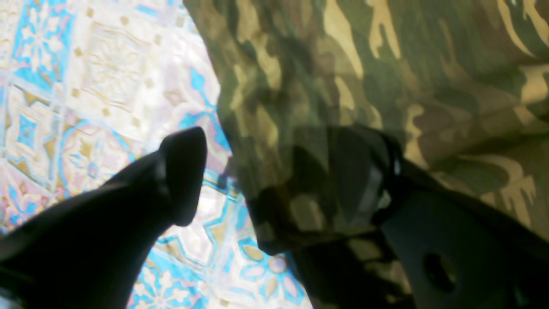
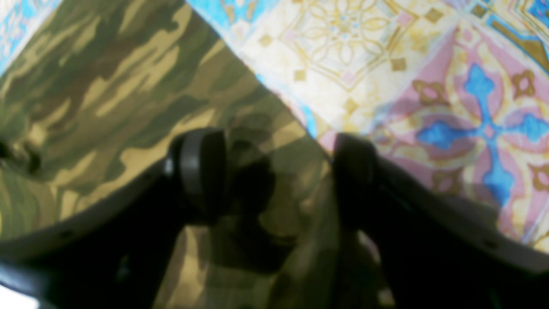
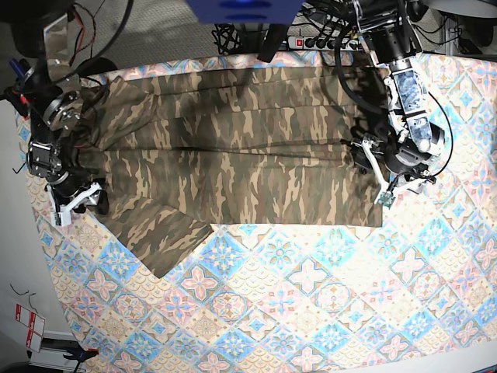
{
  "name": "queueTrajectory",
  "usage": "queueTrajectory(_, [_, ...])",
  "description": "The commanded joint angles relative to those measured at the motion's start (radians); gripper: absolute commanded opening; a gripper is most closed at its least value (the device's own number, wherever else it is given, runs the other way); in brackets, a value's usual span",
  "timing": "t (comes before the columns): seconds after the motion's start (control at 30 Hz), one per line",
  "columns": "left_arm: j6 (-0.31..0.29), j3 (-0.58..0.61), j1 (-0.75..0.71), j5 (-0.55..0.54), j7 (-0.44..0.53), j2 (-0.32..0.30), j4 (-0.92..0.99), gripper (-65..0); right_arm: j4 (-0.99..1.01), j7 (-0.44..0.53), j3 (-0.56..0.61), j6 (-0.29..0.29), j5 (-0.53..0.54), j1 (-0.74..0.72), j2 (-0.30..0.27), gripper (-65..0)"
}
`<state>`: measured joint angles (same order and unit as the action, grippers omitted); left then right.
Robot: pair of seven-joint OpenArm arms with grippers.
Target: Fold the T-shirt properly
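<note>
**T-shirt spread, folding barely begun**

Tile-patterned cloth covers the table; the camouflage T-shirt lies flat across its far half, one sleeve still splayed out. Left gripper and right gripper both stand spread, each straddling a shirt edge, nothing pinched. Judged: all folds remain.

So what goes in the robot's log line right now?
T-shirt: spread flat, unfolded | left claw: open at shirt edge | right claw: open at shirt edge

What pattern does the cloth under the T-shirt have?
Pastel floral tiles in blue, pink and cream on the cloth, under the T-shirt; clearest in the base view.
</note>
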<state>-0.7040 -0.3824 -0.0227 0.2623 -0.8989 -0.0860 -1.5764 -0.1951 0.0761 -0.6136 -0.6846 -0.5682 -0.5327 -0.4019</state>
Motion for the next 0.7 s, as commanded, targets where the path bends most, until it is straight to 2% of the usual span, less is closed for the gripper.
queueTrajectory(0.0, [0.006,-0.002,0.005,-0.004,0.011,-0.01,-0.02,-19.5,-0.001,-0.012,0.018,-0.014,-0.003,-0.019,-0.001,-26.1])
queueTrajectory(0.23, [0.006,-0.019,0.011,-0.004,0.013,-0.019,-0.02,-19.6,-0.004,-0.017,0.16,-0.014,-0.003,-0.019,0.028,-26.1])
queueTrajectory(0.4, [0.006,-0.03,0.048,-0.002,0.021,-0.028,-0.017,-19.6,-0.004,-0.019,0.205,-0.014,-0.003,-0.019,0.041,-26.1])
queueTrajectory(0.5, [0.006,-0.03,0.071,-0.002,0.019,-0.044,-0.014,-19.6,-0.007,-0.019,0.225,-0.014,-0.003,-0.019,0.068,-26.1])
queueTrajectory(0.67, [0.006,-0.03,0.112,-0.002,0.016,-0.047,0.015,-19.6,-0.008,-0.019,0.223,-0.014,-0.003,-0.019,0.071,-26.2])
